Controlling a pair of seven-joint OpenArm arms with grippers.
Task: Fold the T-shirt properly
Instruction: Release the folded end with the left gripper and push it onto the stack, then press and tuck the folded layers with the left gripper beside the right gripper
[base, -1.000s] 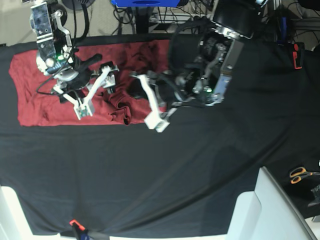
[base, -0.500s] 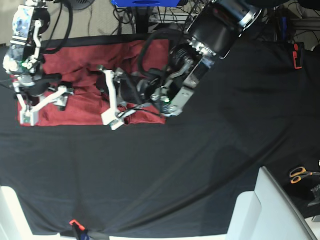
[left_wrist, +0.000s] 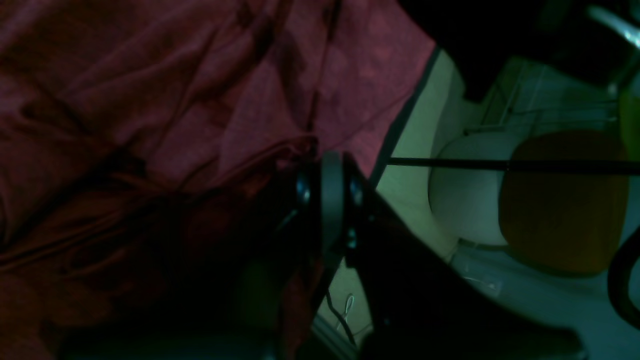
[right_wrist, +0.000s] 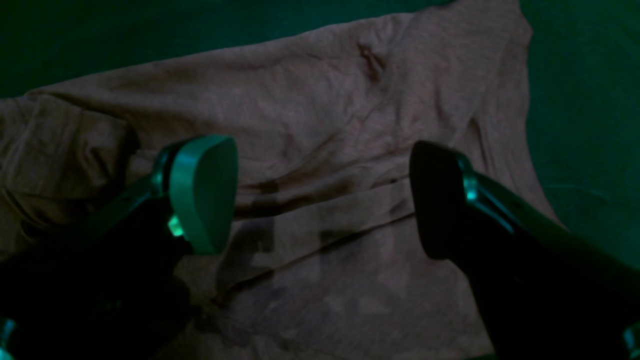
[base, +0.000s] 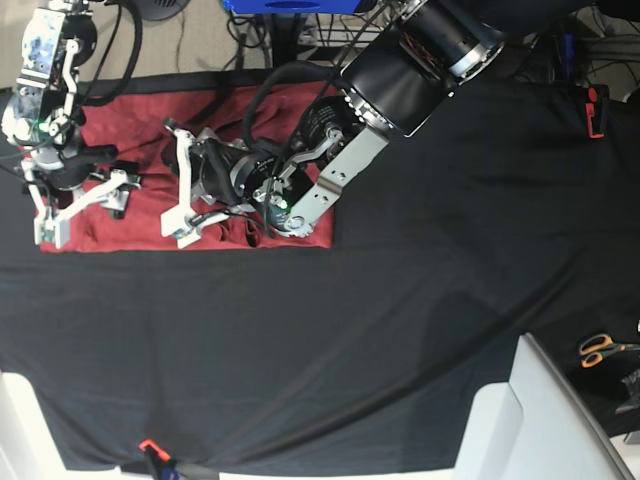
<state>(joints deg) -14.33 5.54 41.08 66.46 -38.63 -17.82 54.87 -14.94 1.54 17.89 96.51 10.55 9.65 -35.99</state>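
Looking through the left wrist camera, the maroon T-shirt filled the left part of the frame in rumpled folds, and the left claw appeared pinched narrow at a raised ridge of it, though the gloom left the grip uncertain. From the right wrist camera, the right claw hung spread wide above flat fabric, holding nothing. In the base view the shirt lay at the desk's far left corner; I judged the carried layer should land edge to edge, pulled taut first.
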